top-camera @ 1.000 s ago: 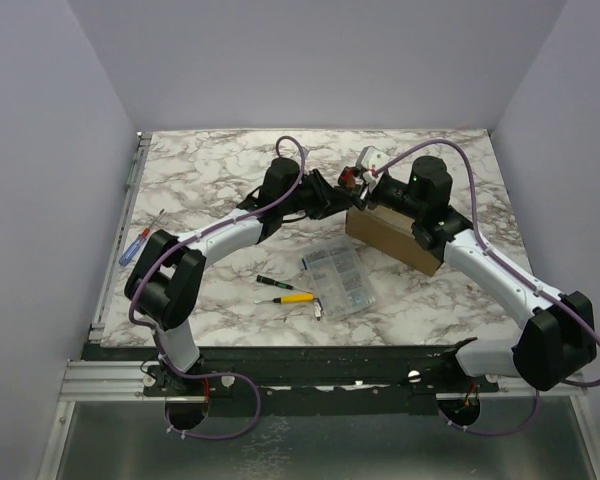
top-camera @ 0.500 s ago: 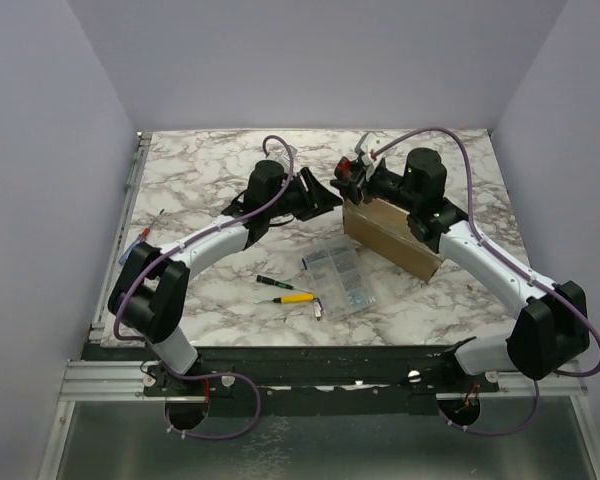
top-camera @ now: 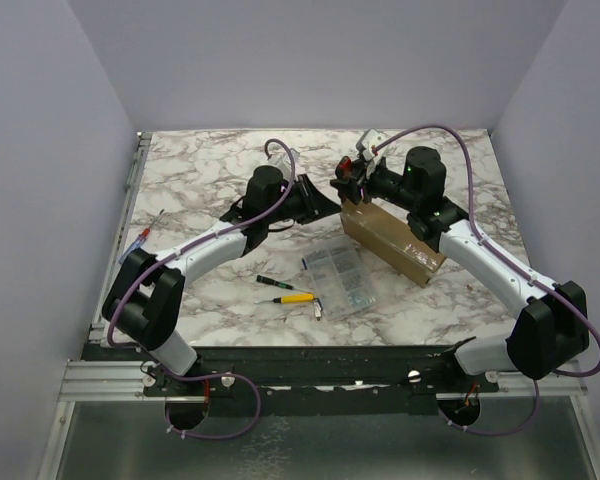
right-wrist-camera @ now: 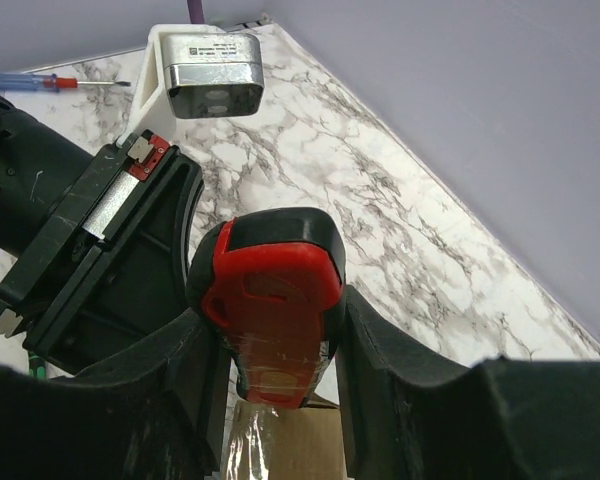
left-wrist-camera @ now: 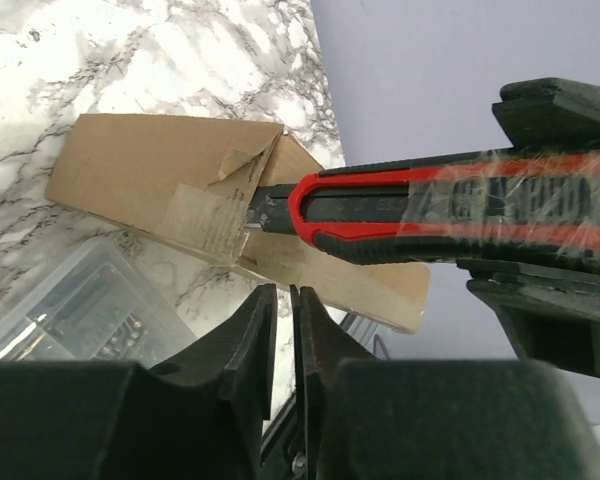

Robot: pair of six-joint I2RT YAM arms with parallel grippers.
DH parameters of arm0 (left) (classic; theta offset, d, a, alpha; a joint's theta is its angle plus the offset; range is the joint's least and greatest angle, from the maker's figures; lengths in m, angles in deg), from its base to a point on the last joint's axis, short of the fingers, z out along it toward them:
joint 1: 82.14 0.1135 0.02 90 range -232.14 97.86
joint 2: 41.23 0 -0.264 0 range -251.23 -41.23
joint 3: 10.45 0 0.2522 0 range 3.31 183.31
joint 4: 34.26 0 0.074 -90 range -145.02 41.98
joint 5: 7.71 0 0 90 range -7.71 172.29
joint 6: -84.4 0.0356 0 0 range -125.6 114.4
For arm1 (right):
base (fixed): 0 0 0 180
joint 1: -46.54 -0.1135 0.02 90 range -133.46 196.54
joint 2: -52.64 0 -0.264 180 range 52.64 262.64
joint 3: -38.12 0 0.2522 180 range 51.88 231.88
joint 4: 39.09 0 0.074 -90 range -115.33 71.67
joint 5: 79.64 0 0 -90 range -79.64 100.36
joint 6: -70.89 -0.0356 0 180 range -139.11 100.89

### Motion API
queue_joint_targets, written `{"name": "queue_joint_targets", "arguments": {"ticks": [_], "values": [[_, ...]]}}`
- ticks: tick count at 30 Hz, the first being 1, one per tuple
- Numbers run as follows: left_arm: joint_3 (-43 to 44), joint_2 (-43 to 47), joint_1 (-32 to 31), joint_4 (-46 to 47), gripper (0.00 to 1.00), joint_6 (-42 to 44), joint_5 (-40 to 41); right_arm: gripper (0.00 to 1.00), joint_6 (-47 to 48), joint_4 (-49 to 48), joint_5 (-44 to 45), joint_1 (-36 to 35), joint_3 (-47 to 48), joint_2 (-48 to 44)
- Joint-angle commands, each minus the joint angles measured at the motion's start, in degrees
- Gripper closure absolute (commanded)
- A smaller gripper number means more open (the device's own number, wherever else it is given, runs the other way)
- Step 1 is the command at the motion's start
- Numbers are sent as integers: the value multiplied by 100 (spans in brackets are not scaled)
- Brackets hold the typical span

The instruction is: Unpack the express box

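Now my right gripper (right-wrist-camera: 275, 350) pinches a red-and-black utility knife (left-wrist-camera: 430, 205) at the brown cardboard box (left-wrist-camera: 150, 165); left gripper (left-wrist-camera: 283, 330) pressed together, empty.

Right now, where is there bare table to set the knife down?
Bare marble: far-left table, behind the left arm; also near front, between clear case and right arm. Crowded: centre, around the express box, utility knife and screwdrivers.
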Motion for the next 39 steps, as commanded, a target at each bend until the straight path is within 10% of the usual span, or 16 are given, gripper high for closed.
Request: {"name": "queue_joint_targets", "arguments": {"ticks": [1, 10, 39], "values": [[-130, 20, -52, 170, 85, -221, 217, 100, -20, 244, 139, 12, 127, 76], [-78, -365, -254, 185, 100, -492, 236, 100, 43, 319, 217, 11, 161, 84], [1177, -1141, -147, -178, 100, -650, 819, 100, 612, 519, -1914, -4, -505, -448]]}}
